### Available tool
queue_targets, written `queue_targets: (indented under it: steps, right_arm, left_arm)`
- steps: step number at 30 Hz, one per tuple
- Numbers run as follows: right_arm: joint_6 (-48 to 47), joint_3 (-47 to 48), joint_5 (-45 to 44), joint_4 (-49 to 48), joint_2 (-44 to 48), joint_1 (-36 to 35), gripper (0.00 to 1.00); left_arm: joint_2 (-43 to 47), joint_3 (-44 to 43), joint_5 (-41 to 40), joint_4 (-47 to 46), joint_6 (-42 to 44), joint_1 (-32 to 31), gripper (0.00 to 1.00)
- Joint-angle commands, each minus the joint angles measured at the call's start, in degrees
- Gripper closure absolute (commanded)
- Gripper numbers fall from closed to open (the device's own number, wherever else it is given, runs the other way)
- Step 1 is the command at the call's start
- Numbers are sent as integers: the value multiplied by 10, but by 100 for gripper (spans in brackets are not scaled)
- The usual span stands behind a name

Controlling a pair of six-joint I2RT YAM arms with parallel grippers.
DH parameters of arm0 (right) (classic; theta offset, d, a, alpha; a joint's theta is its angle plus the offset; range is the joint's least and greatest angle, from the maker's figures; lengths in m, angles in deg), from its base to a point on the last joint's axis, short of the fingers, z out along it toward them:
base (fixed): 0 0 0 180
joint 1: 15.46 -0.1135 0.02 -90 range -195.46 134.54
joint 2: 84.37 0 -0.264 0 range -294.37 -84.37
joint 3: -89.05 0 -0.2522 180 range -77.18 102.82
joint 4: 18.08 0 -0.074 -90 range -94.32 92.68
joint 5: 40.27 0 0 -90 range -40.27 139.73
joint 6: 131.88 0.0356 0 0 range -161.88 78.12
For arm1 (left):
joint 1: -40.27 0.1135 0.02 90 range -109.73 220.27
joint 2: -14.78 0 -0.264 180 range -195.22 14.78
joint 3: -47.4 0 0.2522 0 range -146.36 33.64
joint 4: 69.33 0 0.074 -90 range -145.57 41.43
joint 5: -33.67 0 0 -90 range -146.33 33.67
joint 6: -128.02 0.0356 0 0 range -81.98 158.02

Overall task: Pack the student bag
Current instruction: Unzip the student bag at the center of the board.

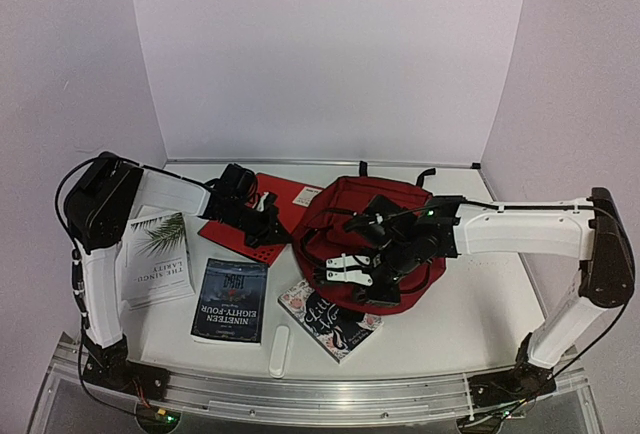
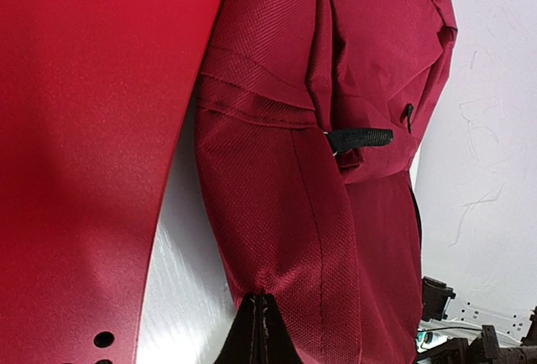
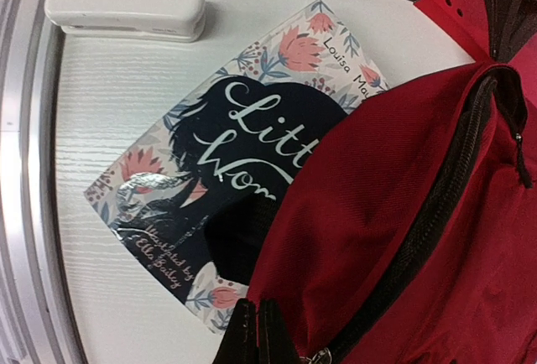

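Bright even light, faint shadows on table (image 1: 470,304), sheen on red folder (image 2: 75,129), student bag (image 2: 277,213) weave v. sharp

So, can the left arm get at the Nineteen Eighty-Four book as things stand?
Probably yes, but not at once. The Nineteen Eighty-Four book lies uncovered close to that arm, yet the left pincer looks shut on the student bag and must release first.

Blue book (image 1: 229,299) reads "NINETEEN EIGHTY-FOUR"; floral book (image 3: 193,154) shows "Litt", "Louisa".
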Motion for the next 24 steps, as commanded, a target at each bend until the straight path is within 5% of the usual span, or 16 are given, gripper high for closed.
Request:
queue_targets:
  steps: [1,4,7,15,24]
  right_arm:
    - [43,3,87,31,13,-1,100]
    - [45,16,109,31,-1,0,100]
    - [46,30,126,30,-12,6,100]
    - [66,58,197,12,-32,51,100]
    - [100,64,266,-3,-56,81,100]
  left_arm:
    - [-2,-36,-1,26,43,22,91]
    - [44,2,18,-3,57,22,54]
    - [112,52,27,-31,74,22,34]
    - [295,224,-14,-155,157,21,27]
    - [431,389,-177,-307,460,-95,26]
